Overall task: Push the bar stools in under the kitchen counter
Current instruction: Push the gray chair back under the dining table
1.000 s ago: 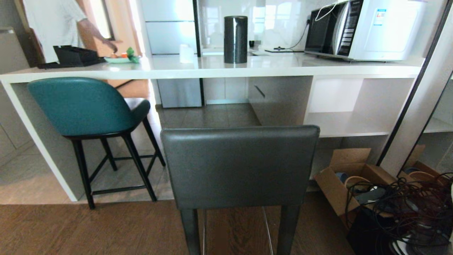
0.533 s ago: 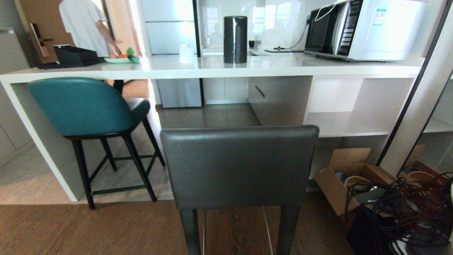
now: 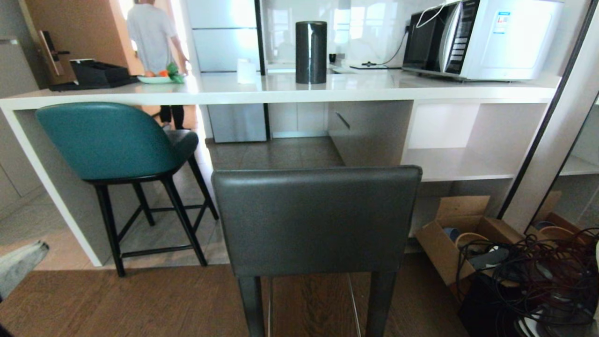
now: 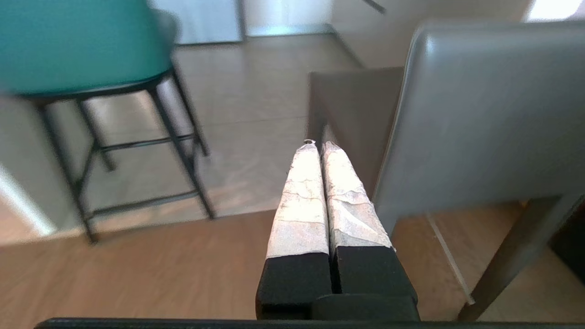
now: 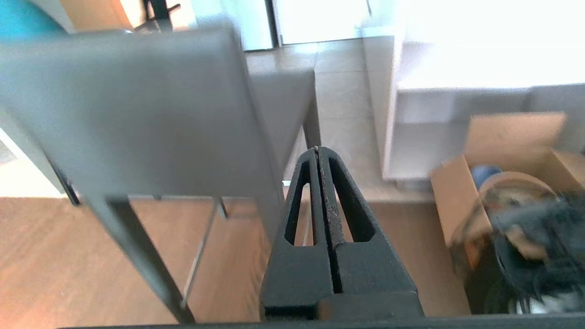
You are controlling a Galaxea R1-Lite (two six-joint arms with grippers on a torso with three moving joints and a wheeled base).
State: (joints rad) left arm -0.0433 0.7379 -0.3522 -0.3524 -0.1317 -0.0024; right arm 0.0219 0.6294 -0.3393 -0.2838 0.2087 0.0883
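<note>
- Now, the dark grey stool (image 3: pixel 316 220) stands clear of the kitchen counter (image 3: pixel 281 91); the teal stool (image 3: pixel 110 140) sits partly under it.
- Left gripper (image 4: pixel 318 148) and right gripper (image 5: pixel 317 153) flank the grey stool's back, fingers clenched, empty.

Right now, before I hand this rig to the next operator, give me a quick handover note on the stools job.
Left gripper: shut, empty, off the left edge of the grey stool back, not touching.
Right gripper: shut, empty, off that back's right edge.
Teal stool: seat under the kitchen counter at its left end, back near the counter edge.
Grey stool: out on the wood floor, clear of the counter, facing the open gap.
Done: teal stool looks roughly in.
Left: push the grey stool straight in. Cardboard box and cables lie on the right; a person stands behind the counter.
</note>
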